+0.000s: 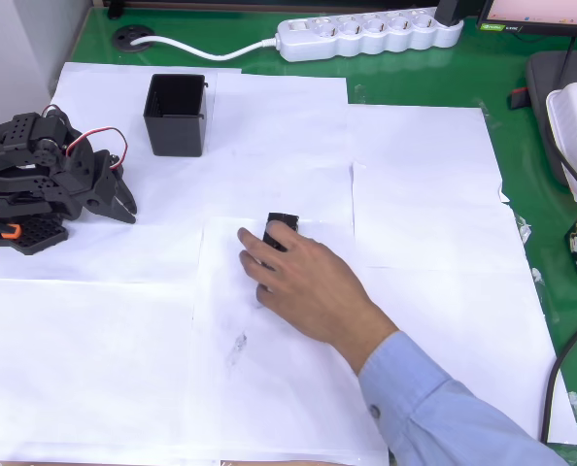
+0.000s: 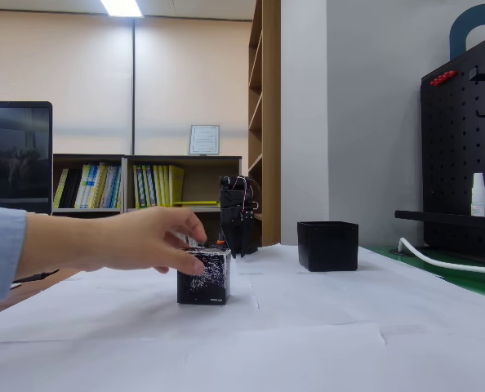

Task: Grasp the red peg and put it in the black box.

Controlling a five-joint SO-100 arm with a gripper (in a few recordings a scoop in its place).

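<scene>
While a person's hand reaches across the white paper on the green bench, its fingers rest on a speckled black block near the middle. I can't pick out any red peg on the paper. Folded up at the left edge of the overhead view, the black arm's tool hangs well apart from the hand, its fingers drawn close with nothing between them. Just beyond it stands the black box, open-topped, with a white power strip farther back.

White paper sheets on green table; power strip; speckled blk block.
</scene>
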